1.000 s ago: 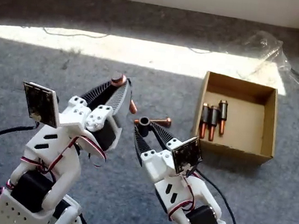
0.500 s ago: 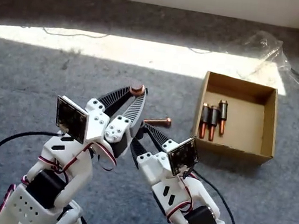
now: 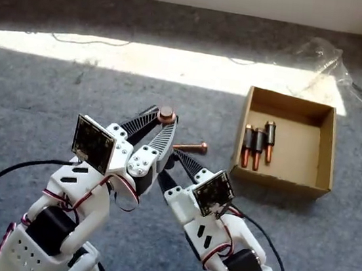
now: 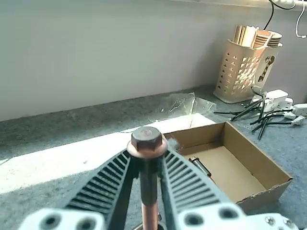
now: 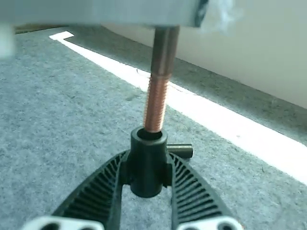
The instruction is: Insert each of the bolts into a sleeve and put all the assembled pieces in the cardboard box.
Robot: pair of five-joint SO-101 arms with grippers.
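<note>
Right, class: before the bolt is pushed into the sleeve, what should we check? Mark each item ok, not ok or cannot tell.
1. The bolt sits head-up in the left gripper: ok.
2. The sleeve stands upright in the right gripper: ok.
3. The bolt's tip is at the sleeve's mouth: ok.
4. Shaft in line with the bore: cannot tell.
5. Room in the box beside the three pieces: ok.
6. All bolts sleeved: not ok; a spare bolt lies on the carpet.

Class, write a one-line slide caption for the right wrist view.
Right pincer holds black sleeve; copper bolt's threaded tip sits at its opening.
</note>
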